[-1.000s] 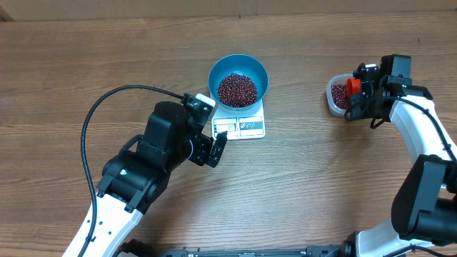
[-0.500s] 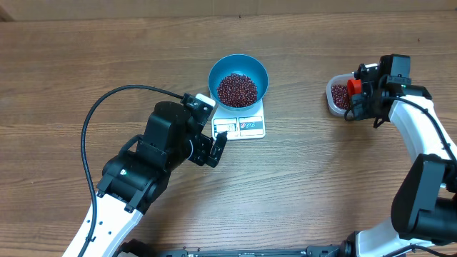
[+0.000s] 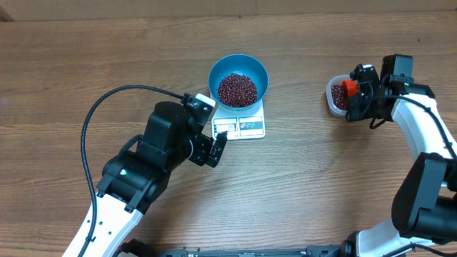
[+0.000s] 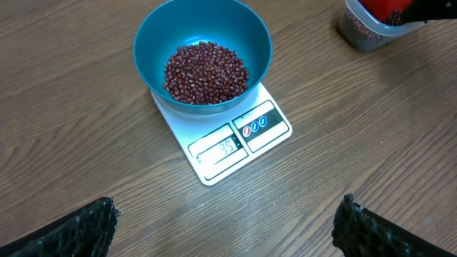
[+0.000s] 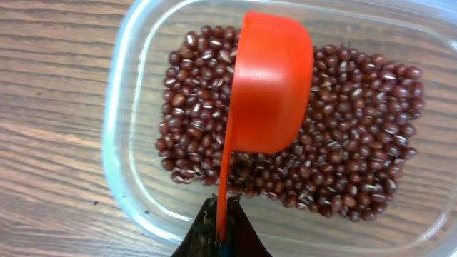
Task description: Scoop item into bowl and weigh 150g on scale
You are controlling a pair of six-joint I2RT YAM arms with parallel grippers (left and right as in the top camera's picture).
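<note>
1. Orange-red is the colour to watch: the scoop (image 5: 271, 86) is pinched by its thin handle in the right fingers (image 5: 193, 243), which are clamped all the way shut on it. The handle runs straight out from them, with the cup at the far end and its rounded back facing the wrist camera.
2. The cup hangs over the beans (image 5: 357, 164) in the clear plastic tub (image 5: 121, 143), which sits over on the right of the tabletop (image 3: 321, 185). I honestly can't tell if it's digging in or just above them.
3. The bit that matters next: the blue bowl (image 3: 214, 75) sits on the white kitchen scale (image 4: 235, 143), well apart from the tub, off to the right arm's left. From overhead the scoop's long axis already points roughly that way, so a loaded scoop would go sideways across.
4. The left fingers (image 4: 78, 232) are spread wide and holding nothing, parked just in front of the scale. That arm is nearer the bowl but has no tool.
5. The bowl already has a decent heap of beans. The display digits are too fuzzy to trust.
6. Compared with a second ago, the scoop has slid slightly further over the tub. The left arm, bowl and scale haven't budged.
</note>
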